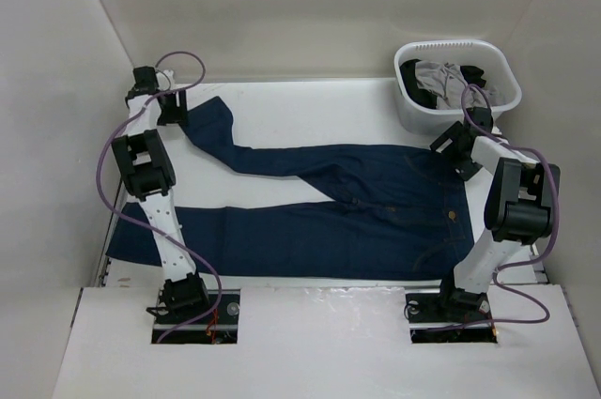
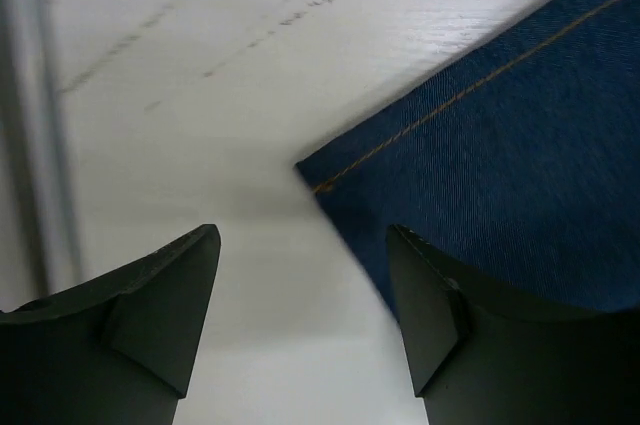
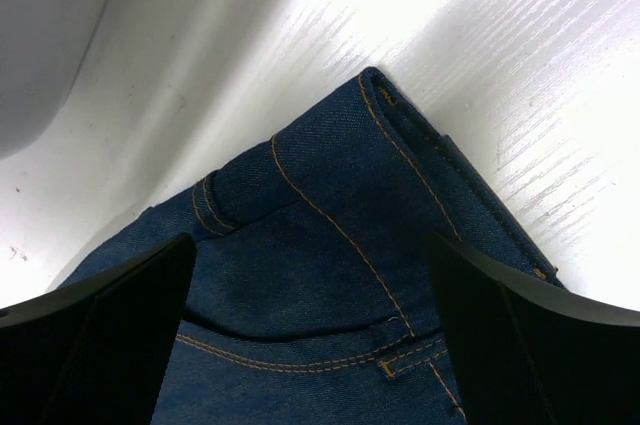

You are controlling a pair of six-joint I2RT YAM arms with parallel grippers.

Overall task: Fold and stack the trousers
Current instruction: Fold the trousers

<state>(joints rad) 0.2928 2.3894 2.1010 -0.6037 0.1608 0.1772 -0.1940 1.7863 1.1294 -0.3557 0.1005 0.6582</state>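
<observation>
While both pincers stand released, one pair of trousers [image 1: 357, 211] lies spread flat on the table [image 1: 310, 103].
Parted, the left pincer [image 2: 302, 235] hangs with a leg's hem corner just ahead of its tips; the right pincer [image 3: 310, 240] gapes above the waistband corner. One basket [image 1: 457, 47] sits beyond the right pincer, its garments too tangled to count. One leg is partly hidden by the left arm [image 1: 155, 192].

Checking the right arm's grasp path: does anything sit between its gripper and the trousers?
Nothing visible does. The right gripper hangs open over the trousers at a bare waistband corner; the basket stands aside.
</observation>
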